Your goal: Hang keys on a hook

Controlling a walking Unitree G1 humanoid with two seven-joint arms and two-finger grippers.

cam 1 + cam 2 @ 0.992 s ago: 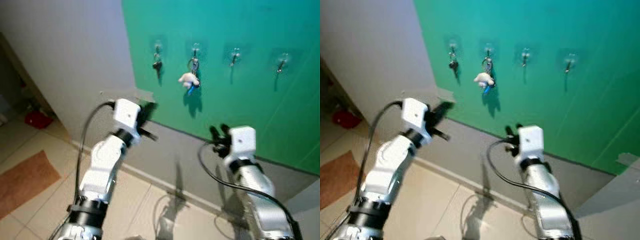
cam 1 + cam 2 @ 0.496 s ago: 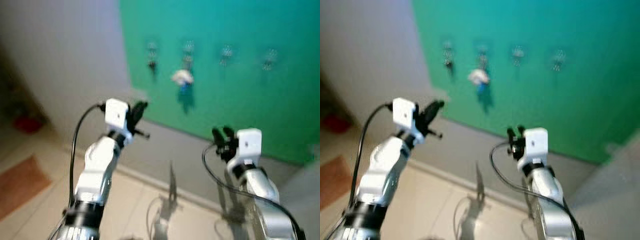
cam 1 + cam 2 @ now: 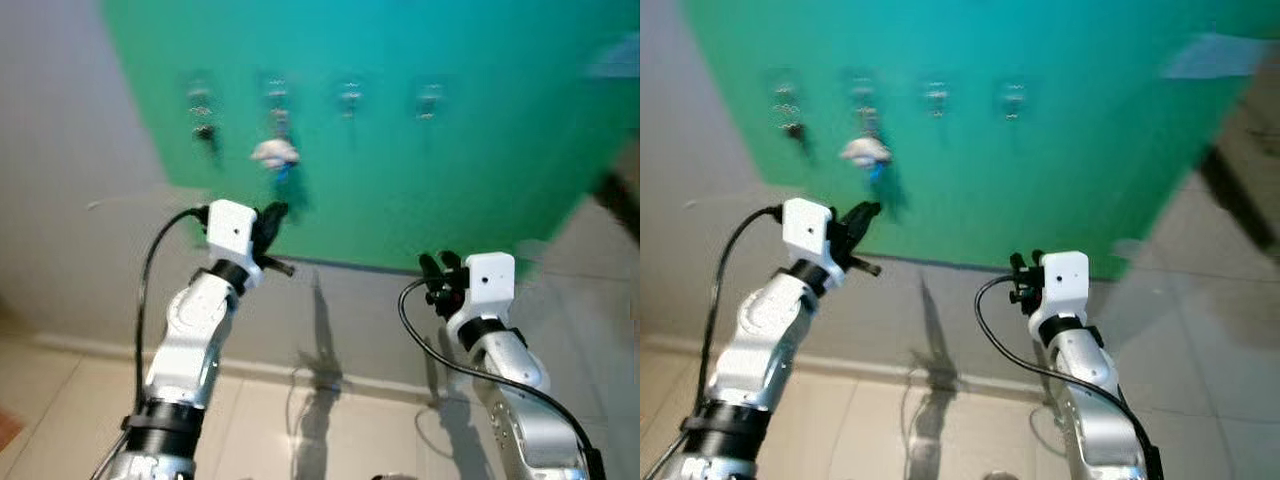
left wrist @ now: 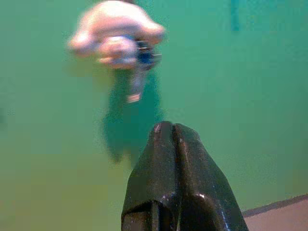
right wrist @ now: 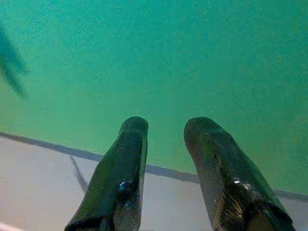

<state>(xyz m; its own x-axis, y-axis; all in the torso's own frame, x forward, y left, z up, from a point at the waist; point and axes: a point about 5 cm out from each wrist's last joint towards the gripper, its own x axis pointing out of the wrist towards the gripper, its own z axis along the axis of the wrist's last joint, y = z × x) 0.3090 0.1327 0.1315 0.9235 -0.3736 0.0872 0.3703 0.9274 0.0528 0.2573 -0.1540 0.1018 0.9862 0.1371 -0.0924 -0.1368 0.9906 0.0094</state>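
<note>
Facing the green wall, we see the white-fobbed bunch of keys [image 3: 276, 154] hanging above our closed, empty left gripper [image 3: 274, 213]; right gripper [image 3: 436, 264] spread

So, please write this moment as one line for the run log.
keys: on second hook | left gripper: shut, below keys | right gripper: open, idle

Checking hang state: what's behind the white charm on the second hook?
Behind the white charm a blue fob and a key hang against the green wall. The charm hangs below the ring and the hook's tip. The left pincer is shut, empty, below it.
</note>
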